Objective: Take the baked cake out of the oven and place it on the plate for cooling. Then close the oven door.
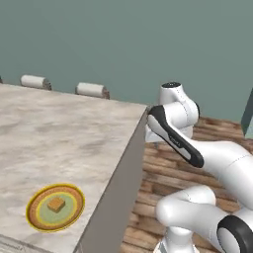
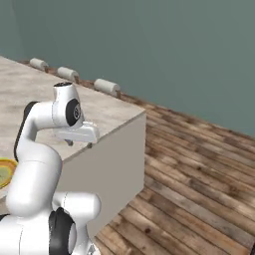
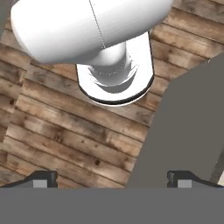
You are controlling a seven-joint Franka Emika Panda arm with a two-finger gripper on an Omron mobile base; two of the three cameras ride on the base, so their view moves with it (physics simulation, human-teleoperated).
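Arm folded tight over its base, elbow raised, forearm slanting down and back. Hand sits level at the wrist, pointing straight down. Gripper (image 3: 112, 178) with jaws spread wide, nothing between them; one dark fingertip (image 3: 43, 178) at each side of the hand view, well apart.

a plate (image 1: 54, 207) lies on the surface (image 1: 59, 133) near its front edge, with a small cake (image 1: 57, 204) at the plate's middle. three stools stand beyond the surface's far edge, by the wall (image 1: 123, 44). the wooden floor (image 2: 199, 174) runs to the right of the surface, below the arm (image 1: 197, 153).
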